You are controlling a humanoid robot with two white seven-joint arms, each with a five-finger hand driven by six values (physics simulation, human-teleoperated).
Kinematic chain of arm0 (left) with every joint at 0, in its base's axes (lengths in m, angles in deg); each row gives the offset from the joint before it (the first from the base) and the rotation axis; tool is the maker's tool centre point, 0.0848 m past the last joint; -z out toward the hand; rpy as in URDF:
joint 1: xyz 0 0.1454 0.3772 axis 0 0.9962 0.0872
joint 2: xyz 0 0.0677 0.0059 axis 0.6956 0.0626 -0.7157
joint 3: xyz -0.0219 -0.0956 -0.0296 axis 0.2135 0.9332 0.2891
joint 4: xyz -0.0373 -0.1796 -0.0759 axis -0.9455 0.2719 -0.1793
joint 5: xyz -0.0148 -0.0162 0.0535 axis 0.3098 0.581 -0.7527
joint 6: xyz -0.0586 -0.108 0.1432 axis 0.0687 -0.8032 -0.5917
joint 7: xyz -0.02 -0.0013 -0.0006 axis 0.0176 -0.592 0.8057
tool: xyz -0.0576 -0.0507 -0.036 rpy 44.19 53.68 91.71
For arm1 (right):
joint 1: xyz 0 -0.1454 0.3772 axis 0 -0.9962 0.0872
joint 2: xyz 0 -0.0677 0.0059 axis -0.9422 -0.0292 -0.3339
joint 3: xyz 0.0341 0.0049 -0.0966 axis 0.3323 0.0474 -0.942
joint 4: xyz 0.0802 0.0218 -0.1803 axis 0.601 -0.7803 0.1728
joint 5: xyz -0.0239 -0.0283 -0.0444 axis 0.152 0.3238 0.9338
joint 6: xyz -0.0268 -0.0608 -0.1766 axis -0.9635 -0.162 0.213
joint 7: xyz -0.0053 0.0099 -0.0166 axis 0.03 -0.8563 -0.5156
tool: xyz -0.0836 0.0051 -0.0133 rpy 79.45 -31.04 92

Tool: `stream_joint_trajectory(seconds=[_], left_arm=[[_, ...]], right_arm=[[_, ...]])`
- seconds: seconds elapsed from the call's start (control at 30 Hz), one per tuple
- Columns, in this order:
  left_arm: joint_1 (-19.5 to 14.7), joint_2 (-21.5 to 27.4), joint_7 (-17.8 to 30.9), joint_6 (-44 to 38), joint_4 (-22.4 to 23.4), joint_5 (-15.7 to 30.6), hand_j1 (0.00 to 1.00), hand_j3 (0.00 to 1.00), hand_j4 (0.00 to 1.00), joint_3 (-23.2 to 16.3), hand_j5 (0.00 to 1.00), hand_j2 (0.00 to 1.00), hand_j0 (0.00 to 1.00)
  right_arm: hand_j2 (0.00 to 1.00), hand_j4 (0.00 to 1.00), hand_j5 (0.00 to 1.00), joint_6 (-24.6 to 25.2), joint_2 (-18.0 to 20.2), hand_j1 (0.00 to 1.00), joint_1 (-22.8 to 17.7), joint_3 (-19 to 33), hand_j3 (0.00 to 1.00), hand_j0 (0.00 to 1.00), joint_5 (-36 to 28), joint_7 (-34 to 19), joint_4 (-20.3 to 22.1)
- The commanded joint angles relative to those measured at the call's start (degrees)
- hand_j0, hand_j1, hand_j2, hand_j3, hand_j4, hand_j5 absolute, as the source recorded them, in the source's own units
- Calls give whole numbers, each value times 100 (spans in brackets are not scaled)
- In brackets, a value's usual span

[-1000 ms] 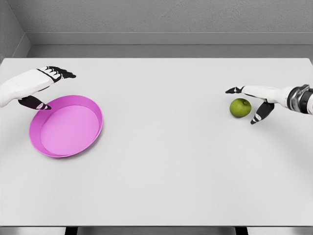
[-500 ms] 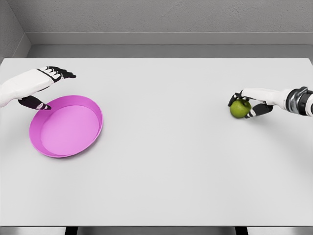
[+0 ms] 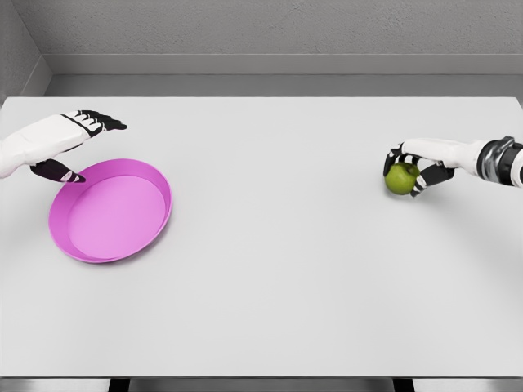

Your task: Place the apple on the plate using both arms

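Note:
A green apple (image 3: 400, 178) sits at the right side of the white table (image 3: 278, 245). My right hand (image 3: 415, 169) comes in from the right edge and is shut on the apple, fingers curled over its top and far side, thumb under its right side. A pink plate (image 3: 110, 212) with a raised rim lies at the left of the table. My left hand (image 3: 78, 147) hovers over the plate's upper left rim, fingers extended and thumb spread, holding nothing.
A grey wall runs behind the table's far edge. Between the plate and the apple lies a wide stretch of bare tabletop.
My right hand went from spread around the apple to closed on it, and the apple now sits slightly higher in the picture. The left hand and the plate stayed still.

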Motion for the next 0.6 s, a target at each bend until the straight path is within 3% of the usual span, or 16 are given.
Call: stream_joint_trajectory(seconds=[0.0, 0.13, 0.37, 0.57], left_arm=[[-9, 14, -3, -6, -1, 37, 100, 100, 100, 5, 100, 100, 100], [-9, 14, -3, -6, -1, 37, 100, 100, 100, 5, 100, 100, 100], [-9, 14, -3, -6, -1, 37, 100, 100, 100, 5, 100, 100, 100], [-9, 14, -3, -6, -1, 37, 100, 100, 100, 5, 100, 100, 100]], right_arm=[[47, 47, 47, -2, 11, 47, 0, 61, 47, 47, -13, 1, 126], [47, 47, 47, -2, 11, 47, 9, 114, 47, 47, -13, 1, 328], [47, 47, 47, -2, -15, 47, 9, 122, 47, 47, -22, 1, 1128], [47, 47, 47, -11, -366, 47, 18, 140, 47, 47, -22, 1, 1392]])
